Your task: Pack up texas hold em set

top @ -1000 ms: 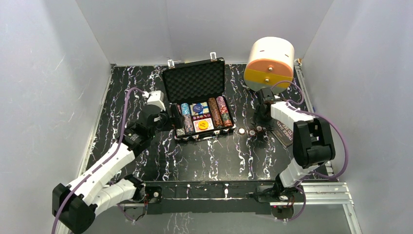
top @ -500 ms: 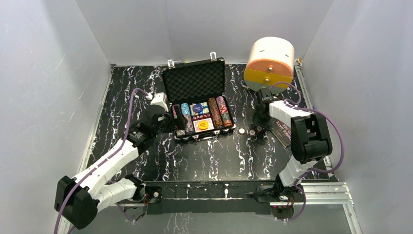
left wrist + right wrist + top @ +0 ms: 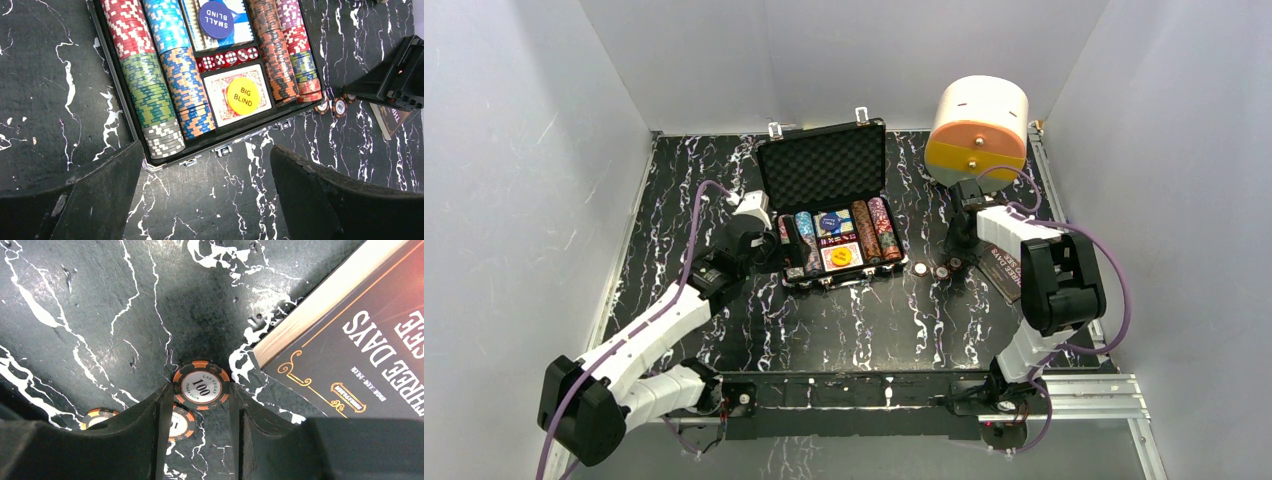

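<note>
My right gripper (image 3: 201,395) is clamped on an orange-edged chip (image 3: 201,385) marked 100, one finger pressed to each side of it, low over the black marbled table (image 3: 100,315). Whether the chip is off the surface I cannot tell. A second chip (image 3: 181,424) shows partly behind my finger, and a third chip (image 3: 98,417) lies just to the side. The brown book (image 3: 350,325) crowds in, its corner just beside the held chip. My left gripper (image 3: 207,155) hangs spread wide over the front edge of the open briefcase (image 3: 822,168), grasping nothing. Inside, chip rows (image 3: 150,95) flank the red dice (image 3: 227,57), the card deck (image 3: 215,107) and the yellow disc (image 3: 242,95) lying on it. The white-and-orange drawer box (image 3: 979,125) stands behind my right arm.
</note>
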Robot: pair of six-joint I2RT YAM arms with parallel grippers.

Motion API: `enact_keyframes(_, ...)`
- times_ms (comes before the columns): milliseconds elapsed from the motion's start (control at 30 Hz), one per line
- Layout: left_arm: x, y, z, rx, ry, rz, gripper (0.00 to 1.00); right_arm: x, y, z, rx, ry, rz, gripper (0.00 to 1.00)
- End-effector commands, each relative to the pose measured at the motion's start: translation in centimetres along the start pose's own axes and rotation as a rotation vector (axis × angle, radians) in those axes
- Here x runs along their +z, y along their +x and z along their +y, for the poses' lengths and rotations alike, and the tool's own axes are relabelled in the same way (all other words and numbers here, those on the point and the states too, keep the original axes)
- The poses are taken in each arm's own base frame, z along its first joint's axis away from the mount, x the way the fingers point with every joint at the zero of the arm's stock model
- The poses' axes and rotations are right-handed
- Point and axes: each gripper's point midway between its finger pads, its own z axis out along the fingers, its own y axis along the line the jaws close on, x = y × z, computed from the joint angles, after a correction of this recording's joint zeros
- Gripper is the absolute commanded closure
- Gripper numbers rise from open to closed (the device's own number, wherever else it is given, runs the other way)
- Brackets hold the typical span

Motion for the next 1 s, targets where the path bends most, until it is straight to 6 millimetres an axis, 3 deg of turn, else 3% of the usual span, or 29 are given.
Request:
enact_keyframes(0,0.1,-0.8,-0.7,-0.013,0.026,-0.027,0.02,-2.2,-1.4,-0.2,-0.011,-0.02,-0.06,0.5)
enact_keyframes(200,0.3,-0.7,-0.8,-0.018,0.034,-0.022,0.02,-4.1,-0.9,0.7,-0.018,-0.1,-0.056,0.49)
enact_keyframes(633,0.2,-0.5,-0.8,-0.015,0.035,-0.017,0.02,-3.1,4.3,1.8,-0.067,-0.129,0.033,0.48)
enact_keyframes(967,-0.3,-1.1,-0.7,-0.008,0.028,-0.034,0.02,-2.8,3.0,2.5,-0.094,-0.084,-0.012,0.48)
